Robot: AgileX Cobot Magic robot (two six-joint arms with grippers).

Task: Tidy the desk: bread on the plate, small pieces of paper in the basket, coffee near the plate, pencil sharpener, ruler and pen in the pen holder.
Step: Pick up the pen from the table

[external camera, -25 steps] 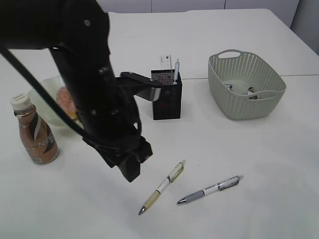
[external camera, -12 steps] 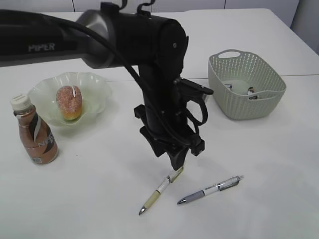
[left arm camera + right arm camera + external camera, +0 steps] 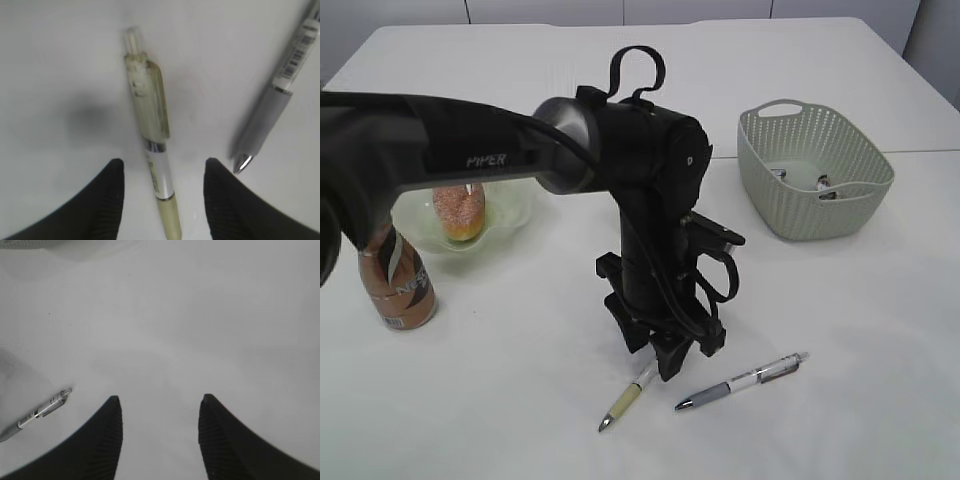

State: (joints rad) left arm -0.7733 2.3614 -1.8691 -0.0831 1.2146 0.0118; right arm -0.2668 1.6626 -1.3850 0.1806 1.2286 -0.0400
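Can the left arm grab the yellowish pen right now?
Probably yes. The left gripper hangs right over the yellowish pen, jaws open on either side, nothing between. The grey pen lies clear.

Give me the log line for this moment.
left gripper: jaws open astride beige pen | grey pen: on table | right gripper: open, empty | bread: on plate

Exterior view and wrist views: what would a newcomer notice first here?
First, the big black left arm at the table's centre, its open left gripper astride a cream pen, with a grey pen to its right. Behind stand a mesh basket on the right, and a bread plate and coffee bottle on the left.
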